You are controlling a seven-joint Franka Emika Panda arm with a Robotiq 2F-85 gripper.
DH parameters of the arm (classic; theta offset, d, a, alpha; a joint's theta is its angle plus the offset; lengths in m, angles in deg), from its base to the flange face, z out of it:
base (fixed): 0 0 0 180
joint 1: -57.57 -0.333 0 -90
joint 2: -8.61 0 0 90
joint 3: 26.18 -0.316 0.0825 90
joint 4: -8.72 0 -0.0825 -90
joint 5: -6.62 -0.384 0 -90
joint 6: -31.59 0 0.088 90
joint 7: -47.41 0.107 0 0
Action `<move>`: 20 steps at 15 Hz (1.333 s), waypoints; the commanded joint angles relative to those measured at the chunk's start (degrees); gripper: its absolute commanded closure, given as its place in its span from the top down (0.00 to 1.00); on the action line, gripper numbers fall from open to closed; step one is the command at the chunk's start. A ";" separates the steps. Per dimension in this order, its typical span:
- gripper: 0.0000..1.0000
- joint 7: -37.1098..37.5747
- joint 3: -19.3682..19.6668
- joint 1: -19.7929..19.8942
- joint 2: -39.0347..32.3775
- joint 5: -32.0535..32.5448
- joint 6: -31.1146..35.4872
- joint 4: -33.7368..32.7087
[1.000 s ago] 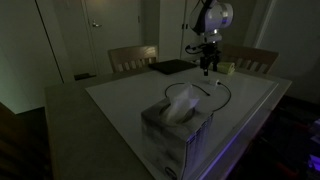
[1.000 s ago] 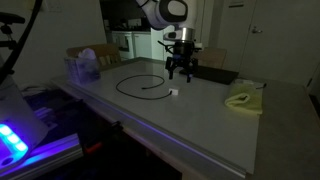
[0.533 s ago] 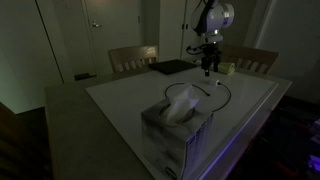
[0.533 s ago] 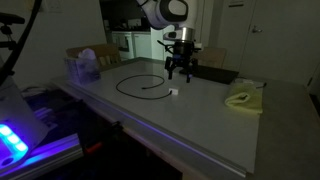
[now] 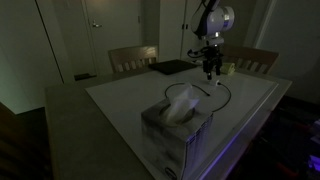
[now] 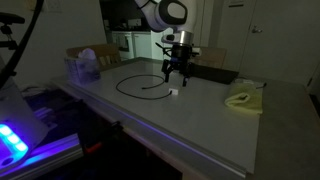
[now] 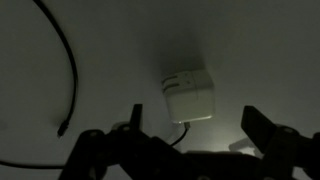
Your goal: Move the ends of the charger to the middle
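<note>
Charger cable point(image 7: 73, 75) is lying on the smooth white table top point(image 6: 200, 120) as a thin, round-section black cord. In the wrist view it is running from the upper left of the frame downward in a shallow curve, and its dark plain tip point(image 7: 62, 128) is pointing toward the lower edge at the left. The pale plug point(image 7: 188, 97) is sitting at frame centre: a smooth, rounded-corner square block, lying flat, with a thin lead leaving its lower edge. In an exterior view the cord is forming a wide, flat loop to the left of the plug point(image 6: 173, 92), well apart from the boxy tissue box point(image 6: 83, 68) in the upper left.

The gripper point(image 7: 197, 138) is hovering directly above the plug, with its dark, angular fingers point(image 7: 262, 128) standing wide apart, one on each side of the block and touching nothing. In both exterior views the gripper point(image 5: 210, 70) is pointing down at a slight tilt at the far part of the table.
</note>
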 commanded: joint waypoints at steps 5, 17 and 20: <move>1.00 -1.48 -1.61 1.21 0.07 -1.99 0.59 1.22; 0.61 -0.27 -11.00 11.84 3.63 3.17 6.24 4.15; 0.40 -0.30 -15.00 16.15 4.77 6.78 8.96 4.99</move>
